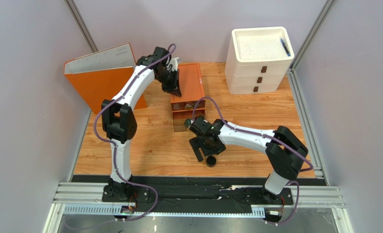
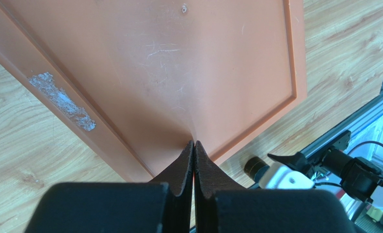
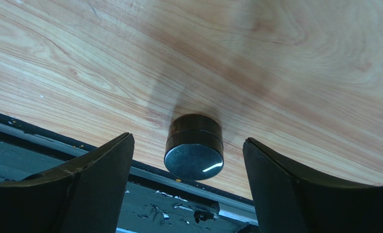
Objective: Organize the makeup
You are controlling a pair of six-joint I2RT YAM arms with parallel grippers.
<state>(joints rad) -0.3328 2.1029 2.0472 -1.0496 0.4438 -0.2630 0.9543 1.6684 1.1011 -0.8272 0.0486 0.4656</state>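
Observation:
A small black round pot (image 3: 194, 148) of the makeup stands on the wooden table near its front edge, also in the top view (image 1: 211, 160). My right gripper (image 3: 188, 141) hangs over it, open, with one finger on each side and clear gaps to the pot; in the top view the gripper (image 1: 202, 149) is just behind the pot. My left gripper (image 2: 194, 143) is shut with nothing between its fingers. Its tips rest on or just above the flat top of the orange drawer unit (image 2: 179, 68), which sits mid-table (image 1: 192, 80). The left gripper (image 1: 173, 87) stands at that unit's left side.
A white stack of drawers (image 1: 259, 58) stands at the back right with a black pen (image 1: 285, 47) on top. An orange and white panel (image 1: 101, 77) leans at the back left. Lower orange drawers (image 1: 184, 106) stick out forward. Black rails (image 1: 198, 191) run along the near edge.

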